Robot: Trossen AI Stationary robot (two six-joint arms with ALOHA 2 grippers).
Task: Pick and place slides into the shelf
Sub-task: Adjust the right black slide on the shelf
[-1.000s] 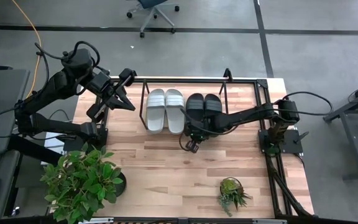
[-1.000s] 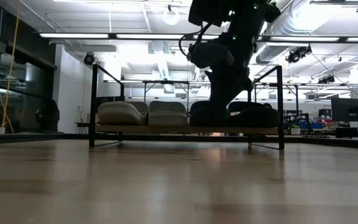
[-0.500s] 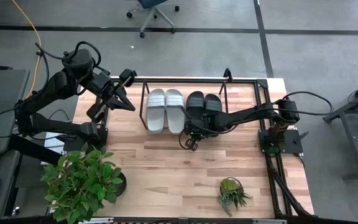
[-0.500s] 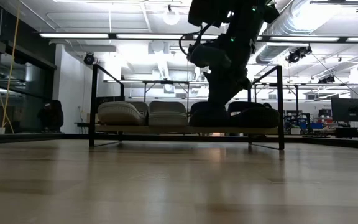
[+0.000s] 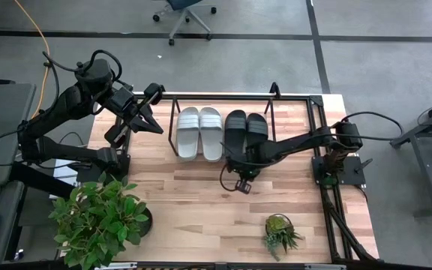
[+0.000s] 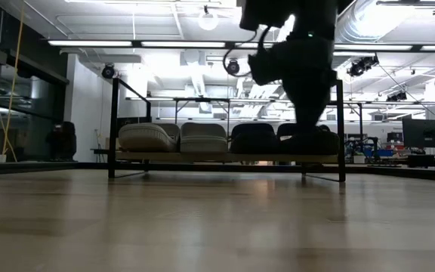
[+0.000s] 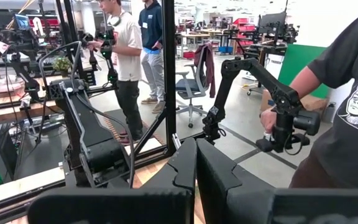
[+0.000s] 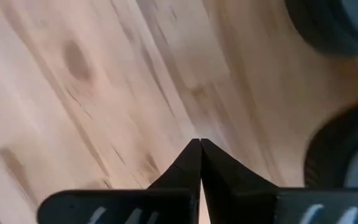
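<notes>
The shelf (image 5: 223, 97) (image 6: 114, 128) stands at the table's far side. All the slides sit on its wood base side by side, soles down. The grey pair (image 5: 199, 133) (image 6: 174, 137) is on the left, the black pair (image 5: 246, 126) (image 6: 254, 138) on the right. My right gripper (image 5: 239, 185) (image 8: 199, 142) is shut and empty. It hovers over bare wood just near of the black pair's heels (image 8: 344, 165). My left gripper (image 5: 151, 105) (image 7: 195, 149) is shut, raised beside the shelf's left end.
A large leafy potted plant (image 5: 100, 217) stands at the near left corner and a small one (image 5: 280, 232) near the right front. Bare wood (image 5: 201, 202) lies between them. People (image 7: 129, 56) stand in the room beyond the table.
My right gripper has drawn back from the black pair toward the table's near edge and slightly to the right. In the low view the arm no longer covers the left black slide. The slides and the left arm have stayed put.
</notes>
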